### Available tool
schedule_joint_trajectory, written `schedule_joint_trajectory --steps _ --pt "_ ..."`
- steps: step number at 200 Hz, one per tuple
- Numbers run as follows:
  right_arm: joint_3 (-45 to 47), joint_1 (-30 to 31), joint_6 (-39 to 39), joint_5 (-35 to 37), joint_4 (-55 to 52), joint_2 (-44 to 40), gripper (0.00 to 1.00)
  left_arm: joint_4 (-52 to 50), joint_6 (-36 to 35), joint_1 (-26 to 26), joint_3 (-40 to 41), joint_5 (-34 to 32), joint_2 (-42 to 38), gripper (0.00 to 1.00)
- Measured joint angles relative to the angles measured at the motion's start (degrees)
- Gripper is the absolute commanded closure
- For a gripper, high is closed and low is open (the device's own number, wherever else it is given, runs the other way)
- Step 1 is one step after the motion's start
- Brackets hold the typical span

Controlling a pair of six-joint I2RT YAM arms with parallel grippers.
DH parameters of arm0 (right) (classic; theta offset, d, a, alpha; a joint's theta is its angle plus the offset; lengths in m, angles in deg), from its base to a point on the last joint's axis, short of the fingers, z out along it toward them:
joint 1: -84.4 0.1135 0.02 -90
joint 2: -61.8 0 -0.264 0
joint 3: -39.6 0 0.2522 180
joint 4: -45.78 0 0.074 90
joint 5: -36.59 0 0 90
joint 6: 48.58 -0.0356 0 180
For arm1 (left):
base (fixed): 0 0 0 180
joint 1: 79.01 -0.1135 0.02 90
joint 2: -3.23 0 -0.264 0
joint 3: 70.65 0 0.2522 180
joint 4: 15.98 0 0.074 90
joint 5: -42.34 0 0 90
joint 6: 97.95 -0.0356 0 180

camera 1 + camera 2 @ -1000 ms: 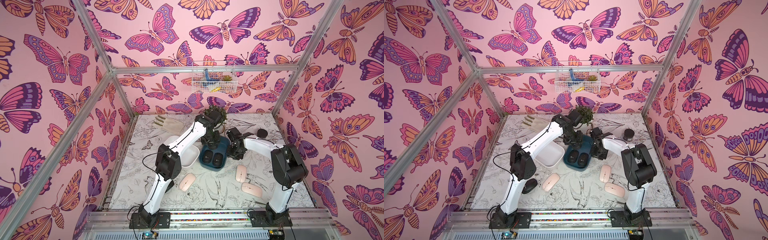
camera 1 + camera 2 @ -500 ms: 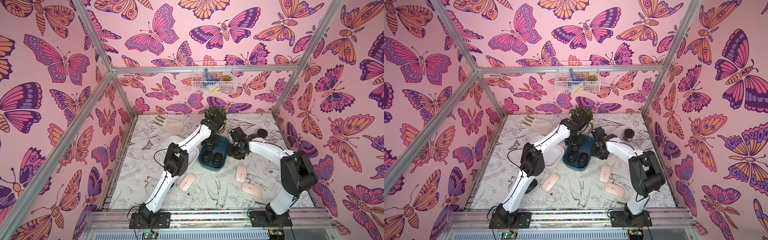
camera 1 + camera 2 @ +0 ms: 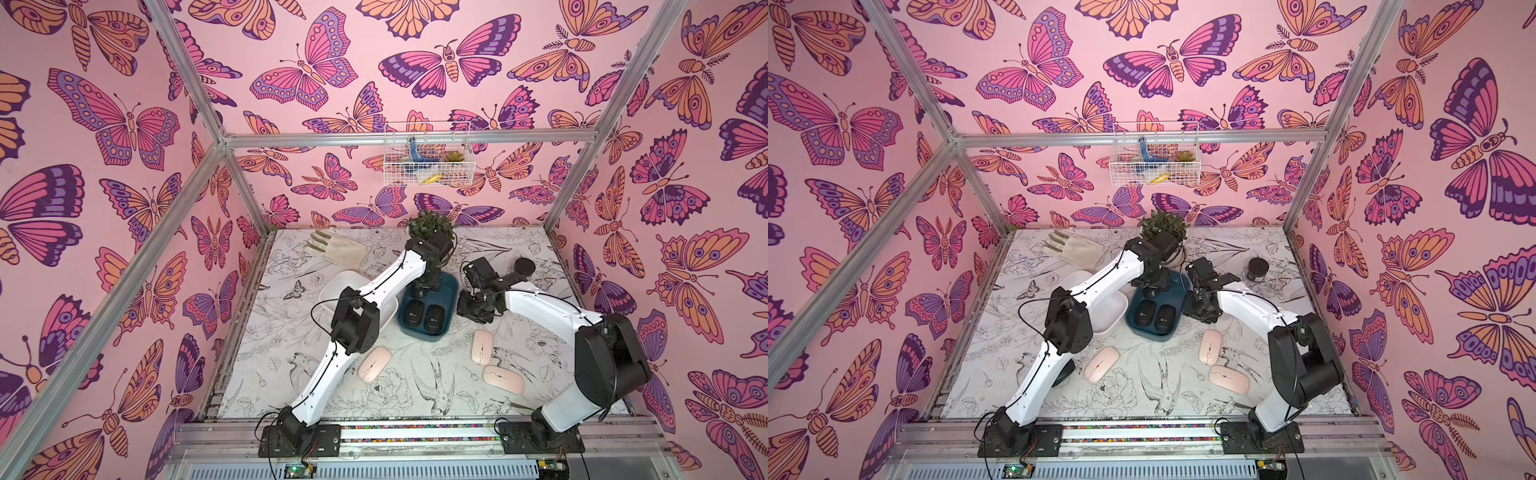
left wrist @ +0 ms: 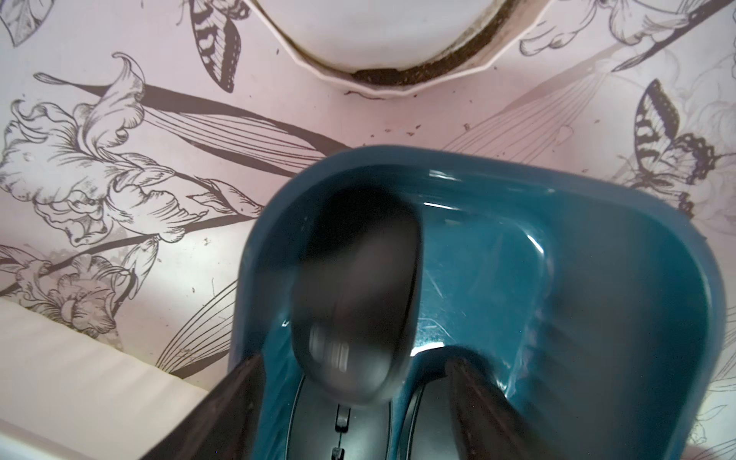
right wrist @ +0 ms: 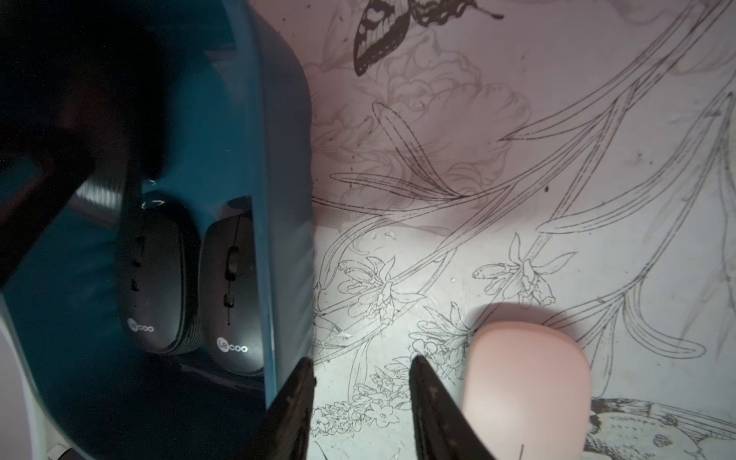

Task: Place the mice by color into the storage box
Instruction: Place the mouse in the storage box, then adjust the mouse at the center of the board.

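The dark blue storage box point(image 3: 422, 336) sits mid-table with two black mice point(image 3: 414, 314) point(image 3: 434, 318) side by side at its near end. My left gripper point(image 4: 354, 358) hangs open over its far end. A third black mouse point(image 4: 354, 294), motion-blurred, lies loose between the spread fingers, overlapping a lying one. My right gripper point(image 5: 361, 360) stands open and empty just outside the box's right wall point(image 5: 278, 239), beside a pink mouse point(image 5: 525, 382). Three pink mice point(image 3: 374, 363) point(image 3: 481, 347) point(image 3: 503, 379) lie on the table. Another black mouse point(image 3: 1068, 371) peeks from behind the left arm.
A white box point(image 3: 345, 282) touches the blue one's left side, under the left arm. A potted plant point(image 3: 430, 226) stands right behind the left gripper. A black jar point(image 3: 523, 268) is at the back right, a glove point(image 3: 336, 249) at the back left, a wire basket point(image 3: 428, 160) on the wall.
My left gripper's jaws have spread and the black mouse has come free of them into the blue box. The right jaws have widened a little beside the box.
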Motion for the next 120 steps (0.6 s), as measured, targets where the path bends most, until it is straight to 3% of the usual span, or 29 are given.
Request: schedule_joint_trajectory --steps 33,53,80,120 --pt "0.0 0.3 0.0 -0.4 0.4 -0.8 0.55 0.6 0.0 0.4 2.4 -0.4 -1.6 0.20" --pt "0.5 0.6 0.0 -0.6 0.5 -2.0 0.54 0.9 0.8 0.5 10.0 -0.5 -7.7 0.19" --pt "1.2 1.2 0.0 -1.0 0.6 -4.2 0.52 1.3 3.3 0.5 25.2 -0.5 -23.6 0.16" --pt "1.5 1.8 0.4 -2.4 0.9 -6.3 0.50 3.0 9.3 -0.2 53.5 2.6 -54.6 0.15"
